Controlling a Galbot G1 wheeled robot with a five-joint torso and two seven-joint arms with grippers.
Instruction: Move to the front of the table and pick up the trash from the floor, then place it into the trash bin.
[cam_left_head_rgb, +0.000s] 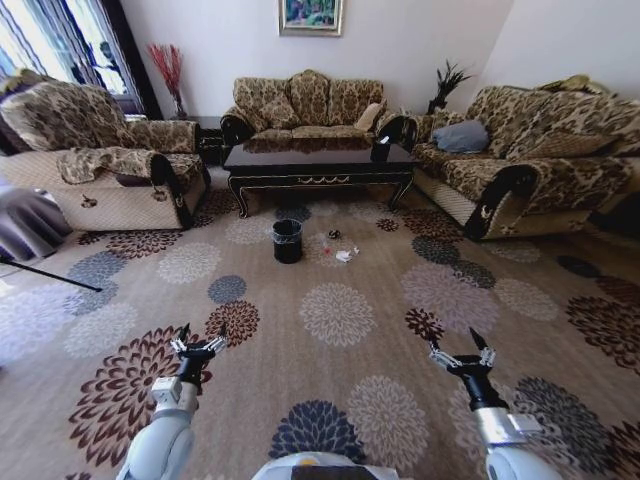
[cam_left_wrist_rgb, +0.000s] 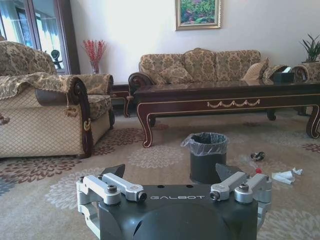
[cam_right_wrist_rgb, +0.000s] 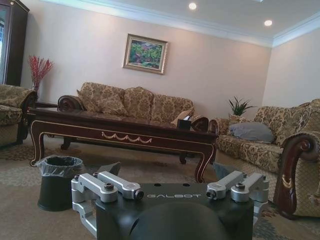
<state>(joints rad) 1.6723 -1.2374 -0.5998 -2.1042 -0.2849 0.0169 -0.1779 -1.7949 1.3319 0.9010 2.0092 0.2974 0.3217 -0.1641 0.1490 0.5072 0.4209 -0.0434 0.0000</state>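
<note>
The long dark table (cam_left_head_rgb: 318, 162) stands far ahead on the flower-patterned floor (cam_left_head_rgb: 340, 315), in front of the back sofa. Just before it sits the black trash bin (cam_left_head_rgb: 287, 240) with its bag liner. To the bin's right lies the trash: crumpled white paper (cam_left_head_rgb: 345, 255), a red bit (cam_left_head_rgb: 325, 238) and a dark round scrap (cam_left_head_rgb: 334, 234). My left gripper (cam_left_head_rgb: 200, 341) and right gripper (cam_left_head_rgb: 460, 349) hover open and empty over the near carpet, well short of these things. The left wrist view shows the bin (cam_left_wrist_rgb: 205, 157), the paper (cam_left_wrist_rgb: 285, 176) and the table (cam_left_wrist_rgb: 225, 96).
A patterned armchair (cam_left_head_rgb: 110, 165) flanks the table on the left, a sofa (cam_left_head_rgb: 530, 160) on the right and another sofa (cam_left_head_rgb: 310, 105) behind. A small black box (cam_left_head_rgb: 380, 150) sits on the table. A thin dark rod (cam_left_head_rgb: 50, 275) lies at the left. Open carpet stretches ahead.
</note>
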